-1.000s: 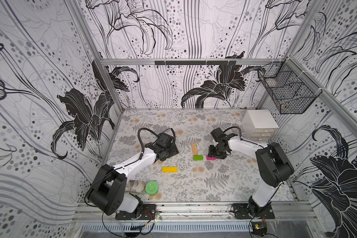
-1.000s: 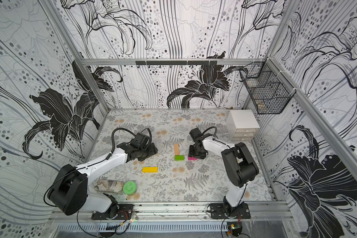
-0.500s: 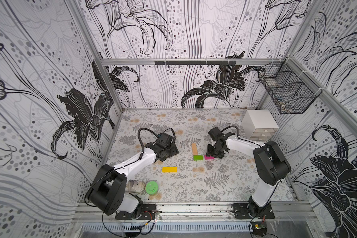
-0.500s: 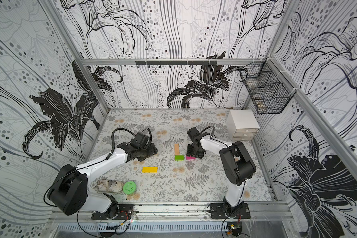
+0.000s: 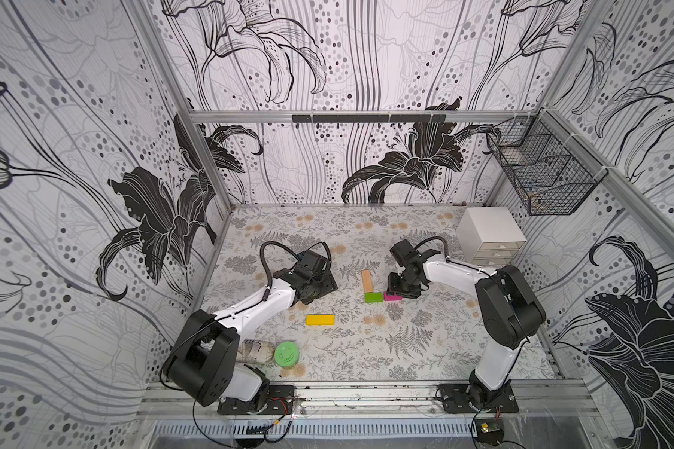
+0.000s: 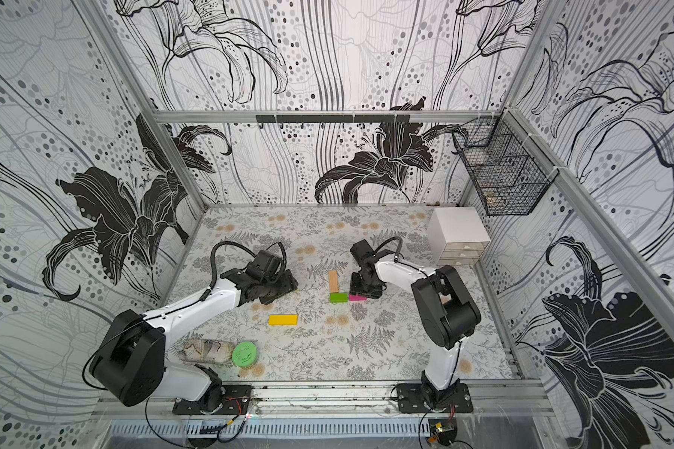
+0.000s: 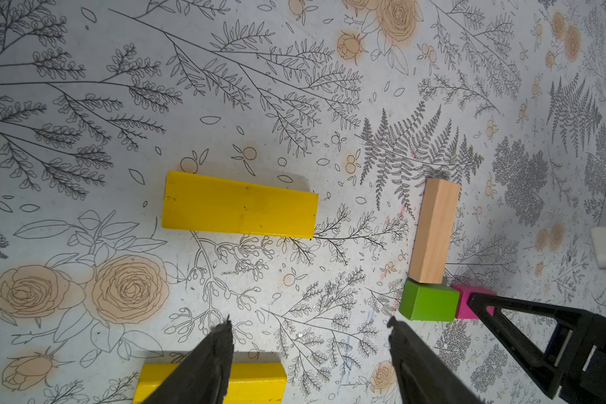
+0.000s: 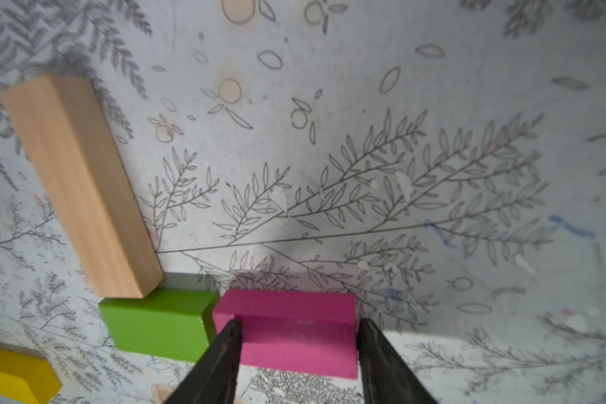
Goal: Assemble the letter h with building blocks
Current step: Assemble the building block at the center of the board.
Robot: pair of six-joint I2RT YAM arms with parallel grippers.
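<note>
Right pincer (image 8: pixel 298 321) clasps pink block (image 8: pixel 284 305) just beside green block (image 8: pixel 154 323), bare tabletop (image 8: pixel 434 140) beyond.

Floral table (image 5: pixel 425 350) carries tan block (image 5: pixel 367 280), green block (image 5: pixel 374 297), pink block (image 5: pixel 392 297), yellow block (image 5: pixel 320 319), second yellow block (image 7: pixel 238 204), drawer box (image 5: pixel 489 233), probably a jar (image 5: pixel 255 352).

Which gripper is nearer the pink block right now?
Right. The right gripper has its jaws at the two ends of the pink block. The left gripper hangs open to the left of the green block, above a yellow block.
</note>
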